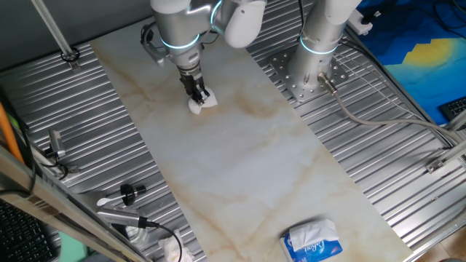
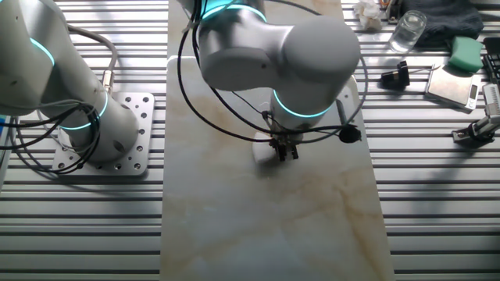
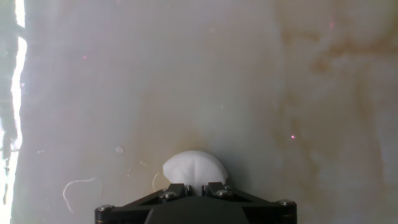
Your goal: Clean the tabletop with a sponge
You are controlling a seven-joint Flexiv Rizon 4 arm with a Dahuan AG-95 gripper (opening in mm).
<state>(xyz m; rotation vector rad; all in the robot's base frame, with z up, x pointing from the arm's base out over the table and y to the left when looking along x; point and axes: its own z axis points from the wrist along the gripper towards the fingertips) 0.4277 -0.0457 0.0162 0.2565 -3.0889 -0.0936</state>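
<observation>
You're mid-wipe: pincer [image 1: 198, 97] clamped on the sponge [image 1: 204, 102], pressed onto the worktop [image 1: 247, 167] near its far end, so next drag it toward those tan smudges.

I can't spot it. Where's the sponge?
The sponge is pinched in the gripper, pressed on the tabletop near its far end.

Pale marble tabletop [image 1: 240, 160] on ribbed metal bench [image 1: 378, 145], sponge [image 1: 204, 102] pressed on it under the jaws, tissue pack [image 1: 313, 241] far beyond them near one end
</observation>
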